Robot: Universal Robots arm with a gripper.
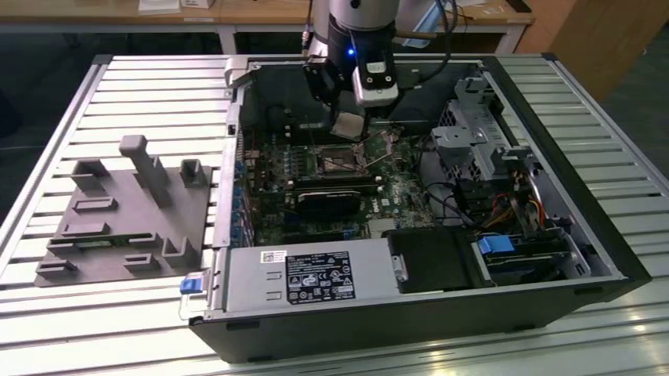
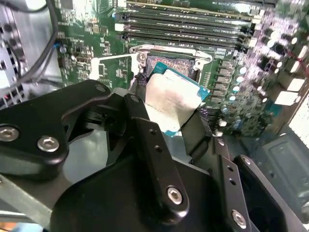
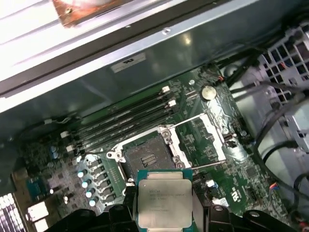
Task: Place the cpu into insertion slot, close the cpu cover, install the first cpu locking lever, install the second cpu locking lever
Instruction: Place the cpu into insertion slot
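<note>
Inside the computer case (image 1: 439, 323), your gripper (image 3: 164, 216) clenched the cpu (image 3: 164, 199) at lower centre, just short of the insertion slot (image 3: 145, 157), where you needed it level and square.

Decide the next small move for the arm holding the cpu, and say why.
Probably ease the cpu across until it sits squarely over the insertion slot. The jaws grip it above the board, offset from the slot in the first wrist view. The slot is bare, and the cpu cover lies swung open.
</note>
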